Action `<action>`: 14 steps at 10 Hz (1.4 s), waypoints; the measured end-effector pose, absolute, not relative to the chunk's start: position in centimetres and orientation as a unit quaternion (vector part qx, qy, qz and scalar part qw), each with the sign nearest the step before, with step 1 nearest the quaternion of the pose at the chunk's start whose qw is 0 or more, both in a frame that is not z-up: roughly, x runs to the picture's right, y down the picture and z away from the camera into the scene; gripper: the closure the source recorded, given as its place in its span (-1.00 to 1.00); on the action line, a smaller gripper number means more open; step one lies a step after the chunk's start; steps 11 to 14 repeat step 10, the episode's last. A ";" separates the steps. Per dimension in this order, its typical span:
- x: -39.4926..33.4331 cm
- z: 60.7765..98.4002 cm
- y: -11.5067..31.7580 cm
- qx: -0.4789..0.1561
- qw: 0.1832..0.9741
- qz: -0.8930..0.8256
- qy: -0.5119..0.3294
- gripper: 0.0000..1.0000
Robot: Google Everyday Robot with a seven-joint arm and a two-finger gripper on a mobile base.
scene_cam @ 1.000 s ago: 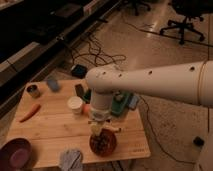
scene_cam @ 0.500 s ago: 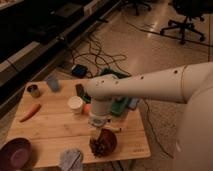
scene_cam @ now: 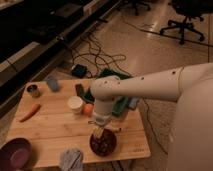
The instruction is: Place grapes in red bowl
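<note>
Near the front edge of the wooden surface, the gripper hangs at a tilt over the red bowl, its tip right at the bowl's mouth. Dark, bumpy fruit fills the inside of the bowl, and I take that to be the grapes, sitting in or just above it under the tip. Whether the jaws are spread or pinching the cluster I cannot tell; the view is too blurred there for me to make out the separate fingers.

If the cluster is not yet let go, the thing to do well now is the release: keep the tip centred over the bowl and low, open fully, then lift straight up so nothing clings and gets dragged over the rim. A sideways pull would risk tipping the shallow bowl, which stands close to the front edge.

The neighbours call for little care. The white cup and the small orange fruit stand just behind the bowl, so a vertical retreat avoids them. The carrot and the purple bowl are well apart to one side, and a crumpled grey cloth lies near the front edge beside the red bowl.
</note>
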State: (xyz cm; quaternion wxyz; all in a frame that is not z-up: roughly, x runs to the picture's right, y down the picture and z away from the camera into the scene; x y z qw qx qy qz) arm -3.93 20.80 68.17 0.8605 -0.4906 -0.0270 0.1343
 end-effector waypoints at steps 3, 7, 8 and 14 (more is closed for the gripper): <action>-3.2 69.2 20.9 -0.493 0.856 0.157 -0.007 0.08; -2.1 68.8 20.0 -0.474 0.863 0.174 0.023 -0.59; -2.1 68.8 20.0 -0.475 0.862 0.173 0.023 -0.60; -2.0 68.8 20.0 -0.475 0.862 0.175 0.024 -0.60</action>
